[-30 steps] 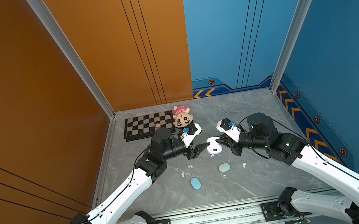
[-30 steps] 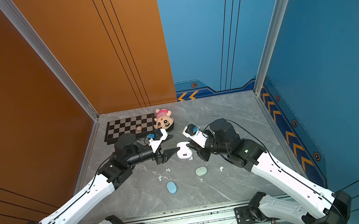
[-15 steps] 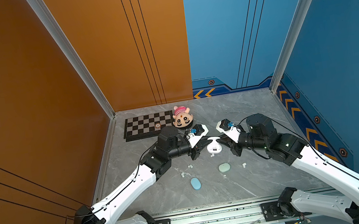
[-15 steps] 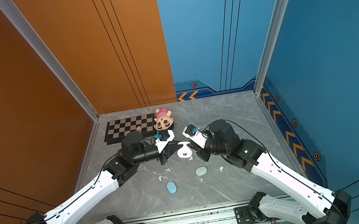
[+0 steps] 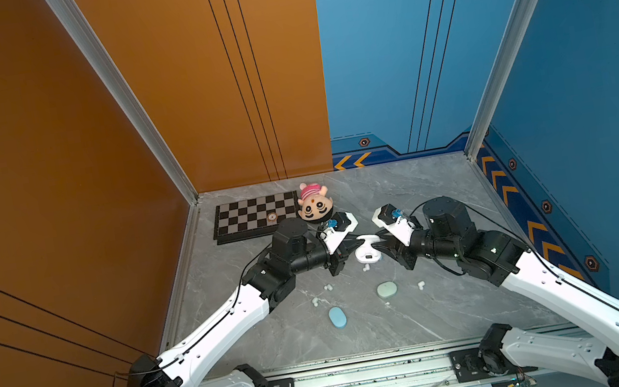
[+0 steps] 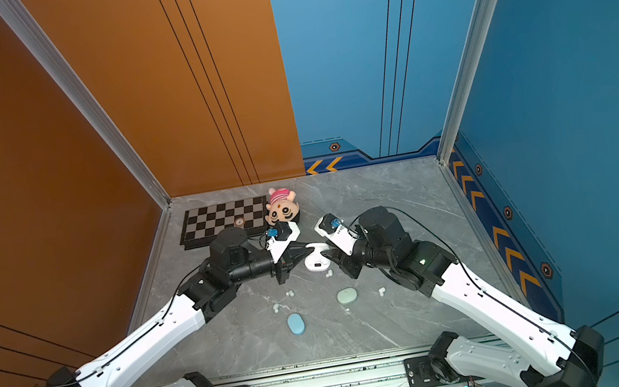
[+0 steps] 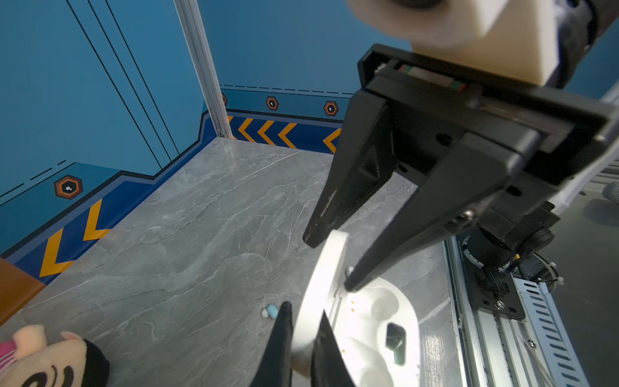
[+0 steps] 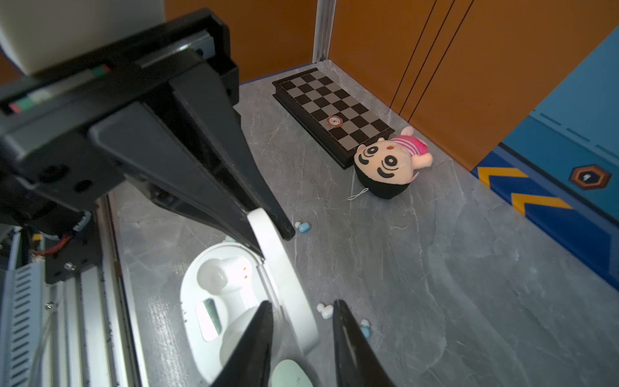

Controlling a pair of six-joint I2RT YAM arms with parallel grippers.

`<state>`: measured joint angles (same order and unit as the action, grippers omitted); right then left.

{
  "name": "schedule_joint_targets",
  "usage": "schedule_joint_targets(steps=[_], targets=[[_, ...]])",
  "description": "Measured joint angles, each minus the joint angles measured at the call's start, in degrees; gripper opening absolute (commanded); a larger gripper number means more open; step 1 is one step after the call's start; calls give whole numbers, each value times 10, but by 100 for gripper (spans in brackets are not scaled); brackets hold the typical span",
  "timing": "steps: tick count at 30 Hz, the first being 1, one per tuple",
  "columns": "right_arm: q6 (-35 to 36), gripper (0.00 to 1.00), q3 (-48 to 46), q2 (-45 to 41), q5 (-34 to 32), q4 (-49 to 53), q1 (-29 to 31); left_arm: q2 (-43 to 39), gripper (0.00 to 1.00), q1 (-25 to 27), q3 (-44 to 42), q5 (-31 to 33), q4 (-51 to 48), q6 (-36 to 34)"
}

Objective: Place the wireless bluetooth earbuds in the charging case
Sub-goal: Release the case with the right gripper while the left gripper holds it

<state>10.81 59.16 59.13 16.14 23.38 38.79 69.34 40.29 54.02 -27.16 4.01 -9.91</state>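
A white charging case (image 5: 368,256) is held open in the air above mid-table, its lid (image 8: 288,288) standing upright over the empty wells of the base (image 7: 378,321). My left gripper (image 7: 304,311) is shut on one end of the lid. My right gripper (image 8: 302,303) stands open around the lid's other end, with a gap on its outer side. In both top views the two grippers, left (image 6: 304,249) and right (image 6: 330,256), meet over the case. Wireless bluetooth earbuds lie loose on the table: a light blue one (image 8: 303,227), a white one (image 8: 325,310), and white ones (image 5: 327,286) nearer the front.
A closed blue case (image 5: 337,317) and a closed mint case (image 5: 387,288) lie nearer the front. A chessboard (image 5: 256,216) and a plush doll (image 5: 313,204) sit at the back. A metal rail (image 5: 370,378) runs along the front edge, and walls enclose the other sides.
My left gripper moved in from the left and shut on the lid. My right gripper, which was shut on the lid, has opened.
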Motion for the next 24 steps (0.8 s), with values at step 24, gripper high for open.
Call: schedule_joint_targets(steps=[24], targets=[[-529, 48, 50, 141, -77, 116, -76, -129, 0, -90, -184, 109, 74, 83]])
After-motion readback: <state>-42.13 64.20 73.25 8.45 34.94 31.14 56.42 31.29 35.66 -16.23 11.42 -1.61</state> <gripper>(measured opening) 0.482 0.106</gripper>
